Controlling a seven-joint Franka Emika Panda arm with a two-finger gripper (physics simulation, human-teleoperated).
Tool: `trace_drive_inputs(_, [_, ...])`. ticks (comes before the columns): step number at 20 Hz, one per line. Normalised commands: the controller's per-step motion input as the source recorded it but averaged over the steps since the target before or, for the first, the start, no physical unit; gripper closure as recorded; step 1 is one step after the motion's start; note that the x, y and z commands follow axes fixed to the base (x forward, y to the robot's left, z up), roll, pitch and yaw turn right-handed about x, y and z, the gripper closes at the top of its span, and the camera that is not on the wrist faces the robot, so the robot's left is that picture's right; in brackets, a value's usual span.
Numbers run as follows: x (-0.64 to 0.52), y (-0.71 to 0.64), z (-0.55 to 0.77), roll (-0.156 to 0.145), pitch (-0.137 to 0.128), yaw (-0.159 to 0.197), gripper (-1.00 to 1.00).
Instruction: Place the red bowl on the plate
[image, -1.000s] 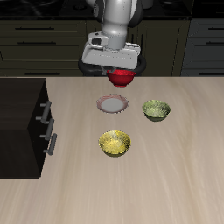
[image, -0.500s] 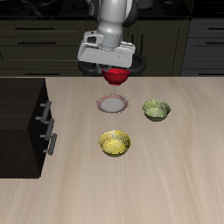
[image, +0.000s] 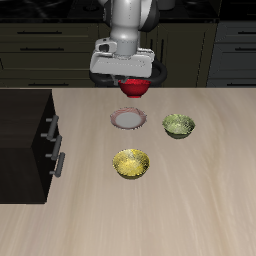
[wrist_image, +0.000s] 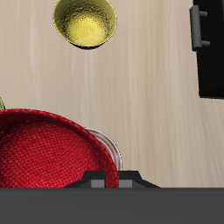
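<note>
From the front, the pincer (image: 133, 78) holds the red bowl (image: 134, 89) in the air, closed on its rim, high above the plate (image: 129, 120) and roughly over it. So the lift is done; a small adjustment, lowering and letting go remain, I'd judge. The plate lies flat on the pale wooden counter (image: 200, 190). From the wrist, the glossy bowl (wrist_image: 44, 157) shows a rough woven-looking inside, the plate's pale edge (wrist_image: 103, 143) peeks beside it, and the yellow bowl (wrist_image: 85, 21) sits beyond.
</note>
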Motion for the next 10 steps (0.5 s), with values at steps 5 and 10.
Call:
trace_drive_inputs(5, [-0.03, 0.03, -0.01, 0.041, -0.004, 0.021, 1.0])
trace_drive_inputs(10, [-0.11, 0.06, -0.06, 0.035, 0.016, 0.017, 1.0])
